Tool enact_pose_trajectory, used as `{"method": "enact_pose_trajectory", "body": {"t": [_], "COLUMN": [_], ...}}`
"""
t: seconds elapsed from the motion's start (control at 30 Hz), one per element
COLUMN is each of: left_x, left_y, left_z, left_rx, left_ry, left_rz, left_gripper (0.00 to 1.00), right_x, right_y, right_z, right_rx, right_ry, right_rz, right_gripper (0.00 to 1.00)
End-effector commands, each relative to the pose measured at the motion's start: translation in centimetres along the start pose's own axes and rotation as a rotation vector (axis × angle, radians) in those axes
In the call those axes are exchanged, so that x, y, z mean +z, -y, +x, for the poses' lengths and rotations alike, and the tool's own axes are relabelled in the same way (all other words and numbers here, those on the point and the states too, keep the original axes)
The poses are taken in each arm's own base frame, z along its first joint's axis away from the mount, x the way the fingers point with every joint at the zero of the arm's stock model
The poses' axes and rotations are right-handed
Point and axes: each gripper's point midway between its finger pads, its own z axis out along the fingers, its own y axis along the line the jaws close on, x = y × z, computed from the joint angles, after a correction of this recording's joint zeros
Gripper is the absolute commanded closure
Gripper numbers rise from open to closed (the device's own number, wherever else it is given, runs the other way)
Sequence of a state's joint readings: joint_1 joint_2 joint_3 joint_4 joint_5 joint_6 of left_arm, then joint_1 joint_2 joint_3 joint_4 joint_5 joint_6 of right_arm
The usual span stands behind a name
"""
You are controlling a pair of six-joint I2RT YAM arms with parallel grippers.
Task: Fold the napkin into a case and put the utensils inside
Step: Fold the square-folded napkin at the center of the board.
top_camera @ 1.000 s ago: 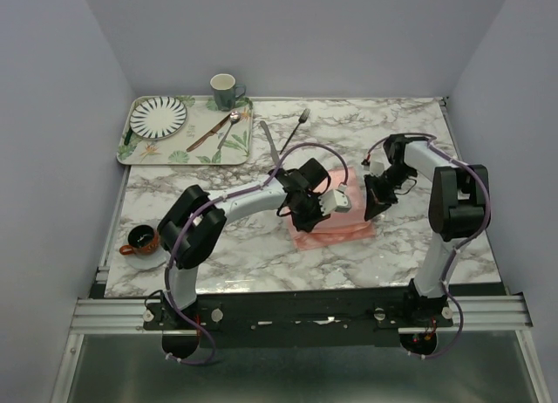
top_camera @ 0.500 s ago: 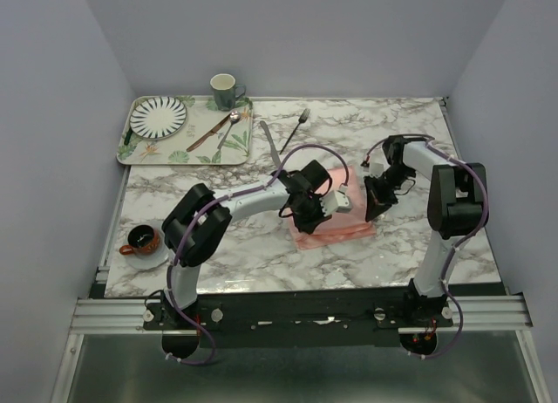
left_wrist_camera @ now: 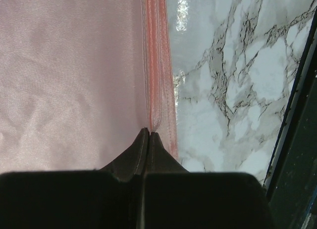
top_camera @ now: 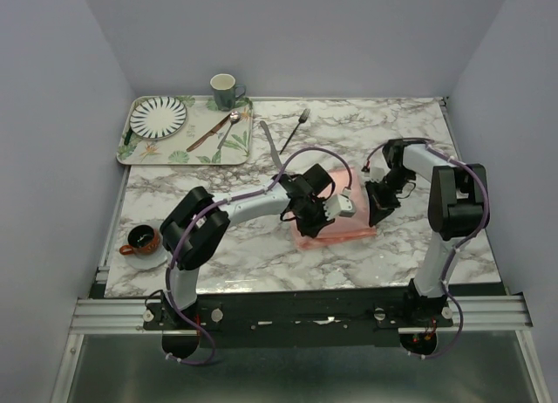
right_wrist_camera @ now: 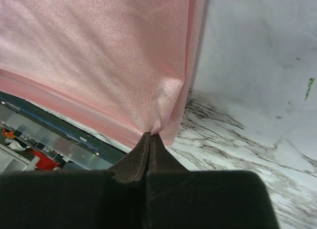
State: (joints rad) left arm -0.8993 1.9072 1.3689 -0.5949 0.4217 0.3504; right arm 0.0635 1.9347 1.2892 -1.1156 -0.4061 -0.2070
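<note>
The salmon-pink napkin (top_camera: 336, 230) lies folded in the middle of the marble table. My left gripper (top_camera: 307, 220) is shut on the napkin's hemmed edge (left_wrist_camera: 157, 90). My right gripper (top_camera: 373, 218) is shut on the napkin's right edge, which puckers at the fingertips (right_wrist_camera: 168, 105). The silver fork (top_camera: 296, 128) and the silver knife (top_camera: 271, 144) lie on the table behind the napkin, right of the tray. No finished case shows.
A leaf-patterned tray (top_camera: 186, 150) at the back left holds a striped plate (top_camera: 158, 115), a silver spoon (top_camera: 228, 128) and a brown-handled utensil (top_camera: 207, 134). A green mug (top_camera: 225, 90) stands on it. A brown cup on a saucer (top_camera: 140, 240) sits near the left edge.
Both grippers have moved slightly toward the near edge, drawing the napkin's held edges with them. The fork and knife have not moved.
</note>
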Motion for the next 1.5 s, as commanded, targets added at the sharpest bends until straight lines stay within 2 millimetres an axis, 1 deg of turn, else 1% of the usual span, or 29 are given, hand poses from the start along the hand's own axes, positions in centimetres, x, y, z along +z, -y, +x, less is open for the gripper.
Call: {"method": "enact_pose_trajectory", "body": {"t": [0.0, 0.07, 0.13, 0.17, 0.2, 0.27, 0.3, 0.4, 0.47, 0.5, 0.57, 0.6, 0.63, 0.7, 0.73, 0.8, 0.83, 0.9, 0.93, 1.03, 1.1, 1.13, 1.17, 1.2, 1.23, 1.27, 1.33, 1.37, 1.47], "left_x": [1.0, 1.3, 1.4, 1.5, 1.4, 0.9, 0.5, -1.7, -3.8, -4.5, -6.3, -7.2, -8.2, -9.5, -10.6, -11.5, -12.8, -13.7, -14.9, -16.4, -17.7, -18.6, -19.1, -19.5, -21.1, -20.7, -23.0, -22.8, -23.7], "left_y": [0.8, 0.8, 0.8, 0.9, 1.0, 1.0, 1.1, 1.4, 1.0, 0.7, 0.0, -1.3, -1.8, -3.5, -4.1, -4.9, -5.9, -6.4, -7.2, -8.5, -9.5, -10.3, -11.3, -11.1, -11.3, -11.1, -10.7, -10.5, -10.0], "left_z": [1.6, 1.9, 2.0, 2.1, 2.0, 1.4, 1.0, -1.1, -2.4, -2.7, -3.7, -3.6, -4.2, -4.2, -4.9, -5.0, -5.5, -5.4, -6.0, -6.4, -6.1, -6.6, -5.9, -6.1, -7.3, -6.6, -7.8, -7.5, -7.6], "left_rx": [-0.021, -0.024, -0.028, -0.03, -0.027, -0.02, -0.014, -0.005, -0.01, -0.031, -0.054, -0.089, -0.113, -0.151, -0.16, -0.183, -0.187, -0.234, -0.246, -0.344, -0.448, -0.469, -0.521, -0.526, -0.499, -0.493, -0.38, -0.368, -0.293], "left_ry": [-0.031, -0.04, -0.043, -0.046, -0.042, -0.027, -0.015, 0.049, 0.096, 0.111, 0.165, 0.186, 0.221, 0.257, 0.3, 0.334, 0.378, 0.417, 0.464, 0.54, 0.606, 0.66, 0.69, 0.723, 0.805, 0.817, 0.904, 0.909, 0.926], "left_rz": [0.033, 0.034, 0.042, 0.046, 0.045, 0.044, 0.044, 0.033, 0.011, 0.001, -0.026, -0.05, -0.072, -0.119, -0.15, -0.186, -0.235, -0.257, -0.291, -0.326, -0.287, -0.286, -0.281, -0.245, -0.261, -0.267, -0.317, -0.318, -0.323], "left_gripper": [1.0, 1.0, 1.0, 0.97, 0.87, 0.73, 0.64, 0.48, 0.42, 0.36, 0.28, 0.24, 0.2, 0.15, 0.14, 0.11, 0.1, 0.1, 0.1, 0.04, 0.01, 0.01, 0.01, 0.01, 0.01, 0.01, 0.01, 0.01, 0.01], "right_x": [0.8, 0.9, 1.0, 1.0, 1.0, 0.8, 0.5, -0.6, -1.2, -1.4, -1.5, -1.4, -1.0, -0.6, -0.2, 0.3, 0.5, 1.0, 1.2, 1.8, 2.1, 2.2, 2.2, 2.2, 2.2, 2.2, 2.2, 2.2, 2.4], "right_y": [1.6, 1.7, 1.9, 1.9, 1.9, 1.9, 1.7, 1.2, 0.5, 0.4, 0.1, 0.1, 0.2, 0.2, 0.0, -0.2, -0.2, 0.0, 0.1, 0.3, 0.5, 0.6, 0.6, 0.7, 0.8, 0.9, 1.0, 1.0, 0.9], "right_z": [0.1, 0.2, 0.2, 0.2, 0.2, 0.0, 0.0, -0.3, -0.5, -0.5, -0.5, -0.5, -0.3, -0.1, 0.2, 0.4, 0.5, 0.6, 0.6, 0.7, 0.7, 0.6, 0.6, 0.7, 0.7, 0.7, 0.9, 0.9, 1.4], "right_rx": [-0.004, -0.006, -0.006, -0.003, -0.004, -0.004, -0.008, -0.019, -0.03, -0.03, -0.036, -0.034, -0.027, -0.02, -0.011, -0.006, -0.003, -0.001, 0.001, 0.001, 0.002, -0.002, -0.002, -0.006, -0.011, -0.014, -0.021, -0.024, -0.029], "right_ry": [-0.026, -0.03, -0.033, -0.035, -0.037, -0.034, -0.035, -0.009, 0.005, 0.012, 0.022, 0.019, 0.008, -0.008, -0.019, -0.034, -0.037, -0.055, -0.058, -0.074, -0.081, -0.08, -0.08, -0.079, -0.077, -0.075, -0.074, -0.074, -0.078], "right_rz": [0.053, 0.058, 0.064, 0.063, 0.063, 0.067, 0.065, 0.058, 0.041, 0.039, 0.031, 0.025, 0.018, 0.006, -0.013, -0.032, -0.041, -0.049, -0.05, -0.055, -0.057, -0.052, -0.049, -0.047, -0.039, -0.035, -0.032, -0.032, -0.037], "right_gripper": [0.94, 0.94, 0.87, 0.84, 0.81, 0.77, 0.74, 0.64, 0.6, 0.52, 0.51, 0.51, 0.51, 0.5, 0.5, 0.48, 0.48, 0.5, 0.51, 0.63, 0.7, 0.73, 0.74, 0.77, 0.78, 0.79, 0.81, 0.82, 0.84]}}
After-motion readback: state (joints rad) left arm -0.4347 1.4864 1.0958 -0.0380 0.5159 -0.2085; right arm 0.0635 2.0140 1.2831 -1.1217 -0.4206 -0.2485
